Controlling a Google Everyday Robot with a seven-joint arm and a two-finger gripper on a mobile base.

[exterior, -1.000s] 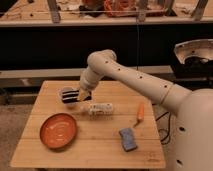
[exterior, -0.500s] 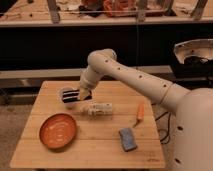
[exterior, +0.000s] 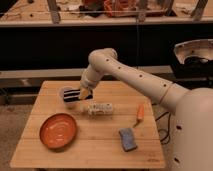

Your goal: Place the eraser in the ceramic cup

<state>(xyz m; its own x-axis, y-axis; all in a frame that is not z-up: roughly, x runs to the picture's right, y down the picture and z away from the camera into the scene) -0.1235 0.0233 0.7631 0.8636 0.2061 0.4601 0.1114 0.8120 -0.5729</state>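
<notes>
The eraser (exterior: 76,94), a black block with pale stripes, sits level at the tip of my gripper (exterior: 84,93). It lies over the mouth of the small white ceramic cup (exterior: 66,98), which stands at the table's back left. The eraser hides much of the cup's opening. I cannot tell whether the eraser touches the rim. The gripper comes in from the right of the cup and is shut on the eraser's right end.
On the wooden table (exterior: 100,150) an orange bowl (exterior: 58,131) sits front left. A white elongated device (exterior: 101,108) lies in the middle, a small orange object (exterior: 141,112) to the right, and a blue-grey pad (exterior: 128,139) front right. A dark shelf runs behind the table.
</notes>
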